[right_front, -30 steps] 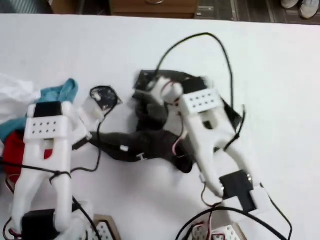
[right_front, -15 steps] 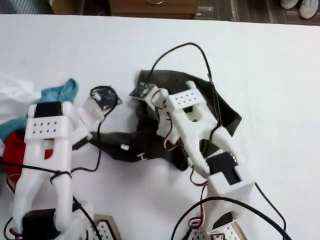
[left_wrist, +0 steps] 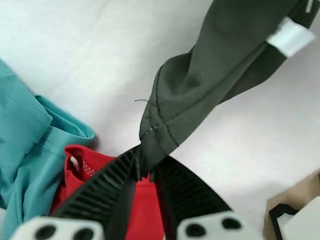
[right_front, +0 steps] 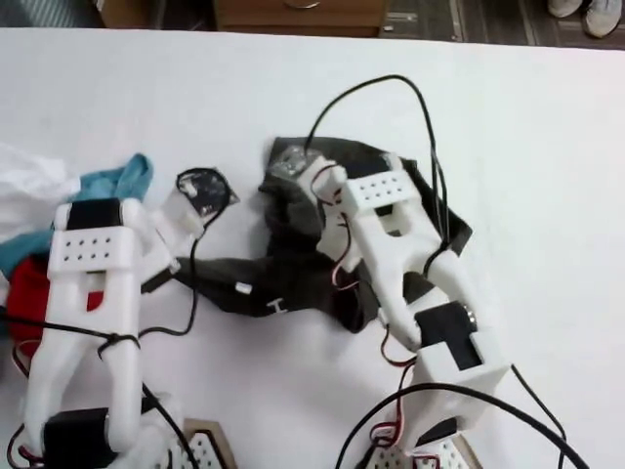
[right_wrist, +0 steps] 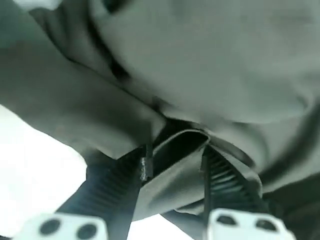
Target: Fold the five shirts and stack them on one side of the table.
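The left hand (left_wrist: 145, 165) is pressed nearly together, its two black ribbed fingers (left_wrist: 112, 187) pinching a stitched hem corner of the dark shirt (right_front: 293, 283). The cloth bunches into a tight twist right at the fingertips and runs off from there across the white desk (right_front: 547, 137).

The right hand (right_wrist: 175, 152) stands partly apart, with a loose fold of the same shirt between its fingers (the cloth does not fill the gap, so this is not a grip yet). In the high view this hand sits low over the far part of the shirt, near the middle of the desk.

The dark shirt lies crumpled between the two arms. One end is drawn out as a long strip to the left hand, and the rest is heaped under the right arm.

A small white label (left_wrist: 290, 36) is sewn to the strip near the left hand; no writing on it can be read.

Beside the left arm, at the desk's edge, lies a loose pile: a white shirt (right_front: 29, 181), a teal shirt (right_front: 122, 178) and a red shirt (right_front: 24, 288), touching one another and unfolded.
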